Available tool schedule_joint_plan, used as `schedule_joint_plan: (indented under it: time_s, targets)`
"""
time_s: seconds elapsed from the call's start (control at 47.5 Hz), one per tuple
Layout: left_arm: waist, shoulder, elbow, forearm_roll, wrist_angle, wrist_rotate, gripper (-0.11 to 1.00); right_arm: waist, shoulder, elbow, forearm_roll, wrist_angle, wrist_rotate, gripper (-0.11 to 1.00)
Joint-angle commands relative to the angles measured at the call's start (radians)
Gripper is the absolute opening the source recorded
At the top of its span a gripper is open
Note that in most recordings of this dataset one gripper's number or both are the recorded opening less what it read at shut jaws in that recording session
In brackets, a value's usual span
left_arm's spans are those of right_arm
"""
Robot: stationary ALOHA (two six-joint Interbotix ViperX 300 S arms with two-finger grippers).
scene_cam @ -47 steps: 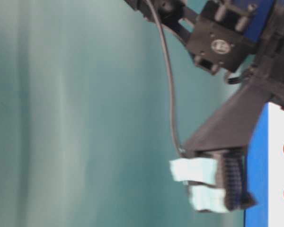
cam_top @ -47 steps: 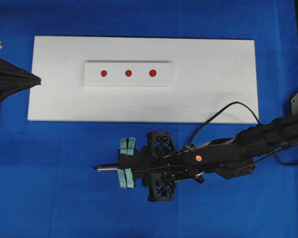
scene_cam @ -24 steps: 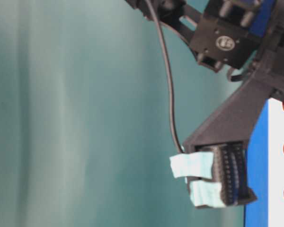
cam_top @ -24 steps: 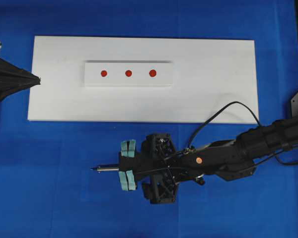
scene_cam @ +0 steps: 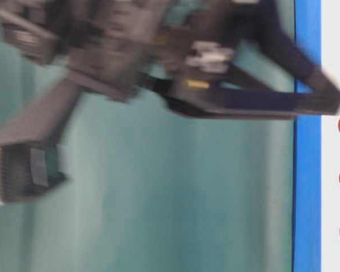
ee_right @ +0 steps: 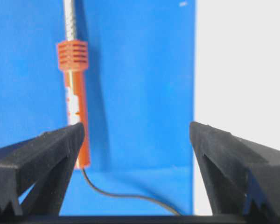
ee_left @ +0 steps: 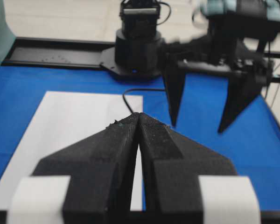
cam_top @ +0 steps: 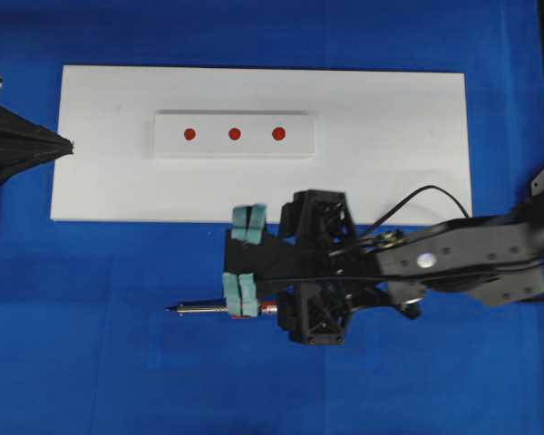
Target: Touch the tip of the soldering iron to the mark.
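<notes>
**A:** What covers the desk (cam_top: 91, 362)?

**B:** A blue cloth, with a white board (cam_top: 390, 136) lying flat across the far half. A teal backdrop fills the table-level view.

**A:** Start at the right end effector (cam_top: 245, 258).

**B:** From overhead its two taped fingers (cam_top: 248, 222) stand wide apart, holding nothing. One finger is over the board's near edge, the other over the soldering iron (cam_top: 222, 310). The right wrist view confirms the wide gap: the two dark jaws sit at the lower corners of the picture with bare blue cloth and white board between them.

**A:** And the iron itself?

**B:** It lies flat on the blue cloth, near the board's near edge and apart from it. Overhead shows the silver shaft and dark tip pointing left, but the end effector hides most of the handle. The right wrist view shows what overhead cannot: the ribbed red-orange handle (ee_right: 74, 93) and the black cord (ee_right: 126, 196) curling off its end, just beside the left-hand jaw.

**A:** The mark?

**B:** The mark (cam_top: 235, 134) is the middle red dot of three on a raised white block (cam_top: 295, 149), well apart from the iron's tip.

**A:** The left end effector?

**B:** The left end effector (cam_top: 68, 145) sits at the board's left edge. Its own wrist view shows the jaws pressed together at the tips with nothing between them.

**A:** Table-level?

**B:** Mostly a blurred dark arm; it adds only the three dots at the right edge.
</notes>
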Motion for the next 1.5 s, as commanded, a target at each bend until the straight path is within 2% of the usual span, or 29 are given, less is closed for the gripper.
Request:
schedule_joint_plan:
  time_s: [0.0, 0.358, 0.484, 0.821, 1.074, 1.285, 1.474]
  targets:
    - [-0.002, 0.005, -0.012, 0.003, -0.003, -0.002, 0.00, 0.005, -0.057, -0.041, -0.008, 0.041, -0.002, 0.90]
    - [-0.002, 0.005, -0.011, 0.002, -0.003, -0.002, 0.00, 0.012, -0.074, -0.054, -0.005, 0.071, -0.002, 0.90]
    - [-0.002, 0.005, -0.012, 0.002, -0.003, -0.002, 0.00, -0.012, -0.077, -0.054, -0.008, 0.077, -0.011, 0.90]
    - [-0.002, 0.005, -0.012, 0.002, -0.005, -0.011, 0.00, -0.172, -0.100, -0.051, 0.000, 0.072, -0.170, 0.90]
    - [-0.002, 0.005, -0.011, 0.002, -0.003, -0.015, 0.00, -0.279, -0.101, -0.054, 0.040, 0.035, -0.275, 0.90]
    - [-0.002, 0.005, -0.011, 0.002, -0.002, -0.015, 0.00, -0.285, -0.138, -0.025, 0.043, 0.018, -0.291, 0.90]
    - [-0.002, 0.005, -0.009, 0.002, 0.015, -0.015, 0.00, -0.288, -0.249, 0.067, 0.041, -0.038, -0.281, 0.90]
